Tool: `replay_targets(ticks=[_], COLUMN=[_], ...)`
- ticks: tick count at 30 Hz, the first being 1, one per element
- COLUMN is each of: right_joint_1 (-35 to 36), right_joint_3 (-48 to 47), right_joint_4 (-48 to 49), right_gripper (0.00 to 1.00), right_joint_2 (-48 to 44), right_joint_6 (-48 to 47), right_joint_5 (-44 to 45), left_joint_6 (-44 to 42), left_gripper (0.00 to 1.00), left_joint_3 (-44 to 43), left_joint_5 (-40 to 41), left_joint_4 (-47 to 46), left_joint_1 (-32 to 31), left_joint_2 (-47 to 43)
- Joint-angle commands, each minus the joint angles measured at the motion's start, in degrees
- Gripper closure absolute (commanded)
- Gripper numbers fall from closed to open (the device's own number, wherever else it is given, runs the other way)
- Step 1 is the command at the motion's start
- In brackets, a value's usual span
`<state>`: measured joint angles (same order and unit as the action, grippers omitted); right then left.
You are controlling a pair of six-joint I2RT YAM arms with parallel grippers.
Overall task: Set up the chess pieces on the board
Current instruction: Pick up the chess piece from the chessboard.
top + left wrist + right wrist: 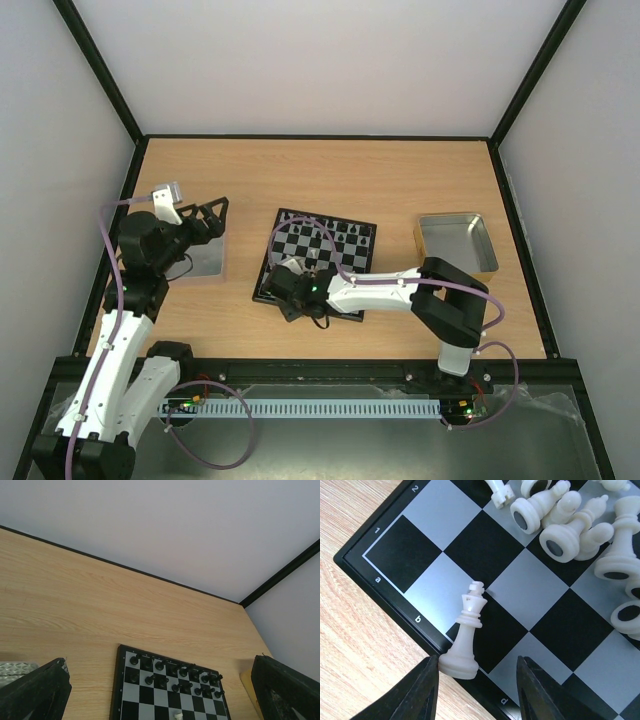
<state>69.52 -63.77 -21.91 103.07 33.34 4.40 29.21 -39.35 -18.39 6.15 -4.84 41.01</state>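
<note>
The board [345, 240] sits mid-table, with black chess pieces [175, 672] filling its two far rows. My right gripper [477, 690] is low over the board's near left corner [485, 545]. Its jaws stand apart around a white king [466, 640]. The king's base rests at the rim against the left finger [415, 695]. The right finger [540, 695] is clear of it. Several white pieces [560, 525] lie toppled in a heap just beyond. My left gripper [160, 661] hangs wide open and empty, left of the board.
A shiny metal tray [205, 258] lies under my left gripper [215, 215]. A second tray [457, 243] stands right of the board. Black frame rails and white walls close the table's edges. My right arm [400, 285] stretches across the board's near side.
</note>
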Motion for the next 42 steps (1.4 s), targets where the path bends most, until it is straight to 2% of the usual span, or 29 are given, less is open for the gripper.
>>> replay_targets(ticks=[1,17,26,28,34,36,38,42], right_joint_1=[0.44,0.44,0.21,0.1,0.09,0.09,0.09,0.09], right_joint_3=[-1.47,-0.65,3.88,3.42,4.34,4.58,4.43,3.68], right_joint_4=[-0.68,4.01,10.56,9.67,7.48,6.72,5.93,4.48], right_gripper=[0.58,0.72,0.77,0.73,0.51,0.47,0.5,0.66], right_joint_2=[1.1,2.17,-3.98,-3.7,-2.97,-2.77,-2.11,-0.4], right_joint_6=[-0.89,-2.54,-4.87,-4.93,-3.12,-2.46,-1.88,-0.91], right_joint_5=[1.56,5.15,8.36,7.81,4.91,4.17,3.67,3.63], left_joint_6=[0.58,1.64,1.58,1.59,2.11,2.31,2.49,2.6], left_gripper=[0.0,0.0,0.0,0.0,0.0,0.0,0.0,0.0], left_joint_3=[-1.33,-1.74,-1.68,-1.41,-1.09,-0.81,-0.66,-0.63], left_joint_5=[-0.33,-0.13,-5.65,-6.46,-7.1,-7.16,-7.18,-7.27], left_joint_4=[1.13,2.43,3.47,3.32,2.66,2.39,2.21,2.26], left_joint_1=[0.01,0.01,-0.02,0.01,0.01,0.01,0.01,0.01], left_joint_2=[0.12,1.11,4.64,5.01,5.42,5.56,5.84,6.3])
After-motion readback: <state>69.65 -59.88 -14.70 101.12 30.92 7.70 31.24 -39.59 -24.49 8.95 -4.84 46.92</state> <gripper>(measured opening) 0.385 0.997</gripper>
